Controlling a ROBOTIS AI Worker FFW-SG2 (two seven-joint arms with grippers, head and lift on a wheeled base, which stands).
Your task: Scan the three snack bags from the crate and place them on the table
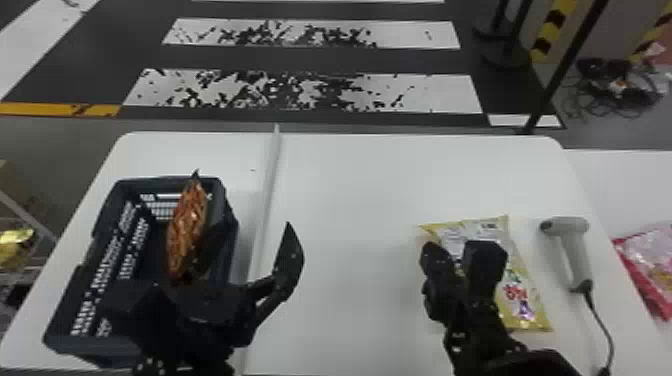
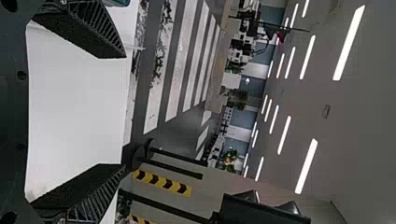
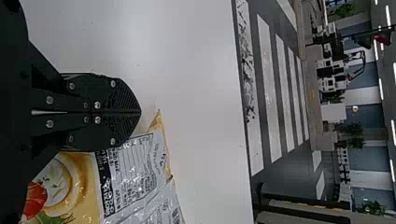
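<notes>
The white table carries the dark crate at eight o'clock in the head view. The left gripper is there too, fingers spread, nothing between them. At four o'clock the right gripper, fingers pressed together, is near the yellow snack bag. The orange snack bag stands in the crate; the scanner lies toward three.

from where i stand, the left gripper hides the orange bag's bottom end and part of the crate. the right gripper blocks some of the yellow bag. the red bag gets cut off at the head view's edge, and so does the cord.
</notes>
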